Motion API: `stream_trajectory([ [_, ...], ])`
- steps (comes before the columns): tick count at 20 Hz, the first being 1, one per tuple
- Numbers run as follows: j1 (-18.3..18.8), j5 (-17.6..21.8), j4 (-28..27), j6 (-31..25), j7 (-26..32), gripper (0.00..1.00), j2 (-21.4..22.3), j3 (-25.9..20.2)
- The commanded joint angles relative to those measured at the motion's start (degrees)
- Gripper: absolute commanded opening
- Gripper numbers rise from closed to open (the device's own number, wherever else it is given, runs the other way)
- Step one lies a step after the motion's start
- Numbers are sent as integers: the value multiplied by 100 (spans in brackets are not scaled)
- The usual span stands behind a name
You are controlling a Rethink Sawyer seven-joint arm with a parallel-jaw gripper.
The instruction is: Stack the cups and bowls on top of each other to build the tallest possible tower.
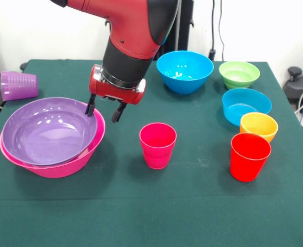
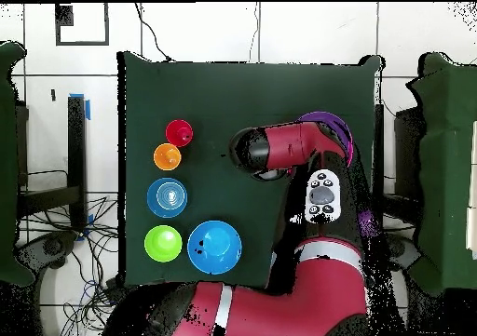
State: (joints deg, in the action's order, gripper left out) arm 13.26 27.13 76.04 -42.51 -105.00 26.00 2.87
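A red and black robot arm reaches down over a dark green table (image 1: 203, 206). Its gripper (image 1: 106, 109) hangs at the right rim of a large purple bowl (image 1: 48, 131), which sits nested inside a huge pink bowl (image 1: 59, 167) at the left of the table; these two form the start of the tower. The two black fingers are spread apart and hold nothing. One fingertip appears to touch or hover just at the bowl's rim, the other hangs outside it.

A magenta-pink cup (image 1: 157, 145) stands upright near the middle. At the right, a red cup (image 1: 250, 157) stands just in front of a small orange cup (image 1: 258, 126), with a cyan bowl (image 1: 246, 105) and a green bowl (image 1: 239, 74) behind. A large blue bowl (image 1: 185, 71) sits at the back. A translucent purple cup (image 1: 18, 85) lies on its side at the far left edge.

Risks, as a judgement: with one finger so close to the rim, any sideways motion could catch it and tilt or drag the nested bowls. The tipped purple cup could roll off the table edge. The red cup and orange cup are crowded, so grasping one may knock the other.
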Motion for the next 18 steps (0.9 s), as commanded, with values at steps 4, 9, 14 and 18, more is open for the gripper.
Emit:
stream_trajectory([
  [4,70,204,246,-134,758,100,-166,-607],
  [9,77,183,223,-113,727,100,-198,-627],
  [14,105,148,235,-104,714,100,-196,-662],
  [18,109,144,225,-108,700,100,-205,-674],
])
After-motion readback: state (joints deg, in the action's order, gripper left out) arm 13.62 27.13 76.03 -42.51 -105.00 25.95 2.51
